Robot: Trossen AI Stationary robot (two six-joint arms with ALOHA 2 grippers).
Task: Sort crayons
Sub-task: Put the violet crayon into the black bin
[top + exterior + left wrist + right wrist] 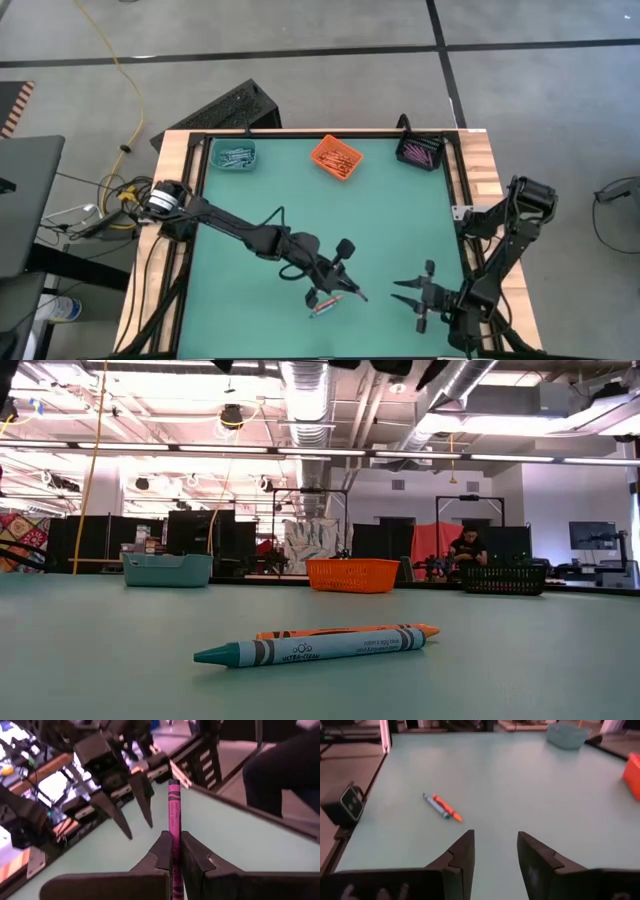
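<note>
**Teal and orange crayons lay together near the table's front edge**

Closest to the low camera, a teal crayon [312,648] lay on its side on the green table [400,230], with an orange crayon [350,631] touching it just behind and running parallel. From above, the pair sat near the front edge, a little left of the middle [325,305]. The right wrist view showed the same two side by side [441,807], well ahead of that arm's fingers.

A third crayon, purple-pink [173,827], was off the table surface: the left end effector [350,290] had its fingers pressed together on the crayon's lower part, the stick standing up between them. That end effector hovered well above and beside the lying pair.

The right end effector [410,292] was near the front-right part of the table, its fingers spread apart with nothing between them, pointing toward the left arm.

Along the back edge stood three bins: a teal bin [234,155] toward the back-left corner, an orange bin [336,157] near the middle and a black bin [420,152] at the back-right corner. Each held small crayons; the ones in the black bin looked purple-pink.

Beyond the table, a person [468,548] sat in the room behind the black bin.
</note>
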